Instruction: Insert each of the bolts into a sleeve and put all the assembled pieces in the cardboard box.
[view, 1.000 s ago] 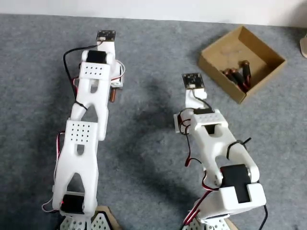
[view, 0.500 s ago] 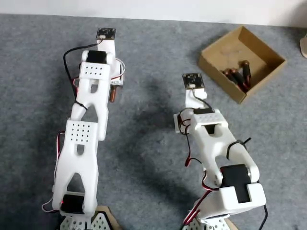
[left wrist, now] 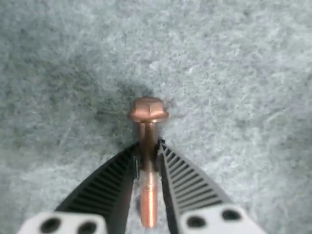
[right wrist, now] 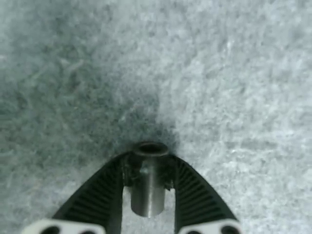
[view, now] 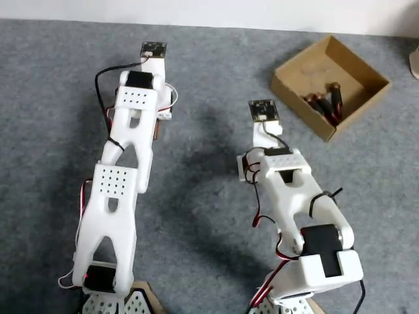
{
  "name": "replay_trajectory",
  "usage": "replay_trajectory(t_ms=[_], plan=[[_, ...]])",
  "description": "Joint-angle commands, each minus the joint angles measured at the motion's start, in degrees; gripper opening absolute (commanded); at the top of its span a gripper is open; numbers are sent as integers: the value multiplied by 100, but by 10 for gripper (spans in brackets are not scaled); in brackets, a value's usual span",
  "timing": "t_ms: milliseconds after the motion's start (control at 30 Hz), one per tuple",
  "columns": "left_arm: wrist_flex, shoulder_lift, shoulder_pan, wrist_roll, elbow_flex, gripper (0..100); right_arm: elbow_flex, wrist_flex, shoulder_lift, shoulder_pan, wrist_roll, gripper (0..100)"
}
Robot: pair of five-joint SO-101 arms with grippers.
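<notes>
A copper bolt [left wrist: 148, 127] with a hex flange head is clamped by its shank in my left gripper [left wrist: 148, 148], which is shut on it above the grey carpet. In the high view the bolt [view: 158, 131] peeks out beside the left arm's wrist. My right gripper [right wrist: 147, 157] is shut on a dark metal sleeve [right wrist: 147, 187], whose open bore faces away from the wrist. The cardboard box [view: 298, 104] sits at the far right and holds several assembled copper pieces [view: 325, 101]. The right arm [view: 281, 170] stands between the left arm and the box.
Grey carpet [view: 209, 85] covers the table, with open floor between the two arms and in front of the box. A pale object [view: 414, 62] shows at the right edge, beyond the box.
The left arm has shifted slightly to the right in the high view, carrying the bolt with it. The right arm has not moved.
</notes>
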Motion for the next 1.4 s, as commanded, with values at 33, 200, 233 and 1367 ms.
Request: replay_trajectory(t_ms=[33,200,233,1367], plan=[[-62,-101,66,-26,-40,11,4,13,-198,-48,44,5],[-9,-145,66,-26,-48,7,4,13,-198,-48,44,5],[-9,-145,48,-26,-48,7,4,13,-198,-48,44,5],[1424,-330,303,396,-1455,6,-646,1930,-154,-1182,-1160,5]])
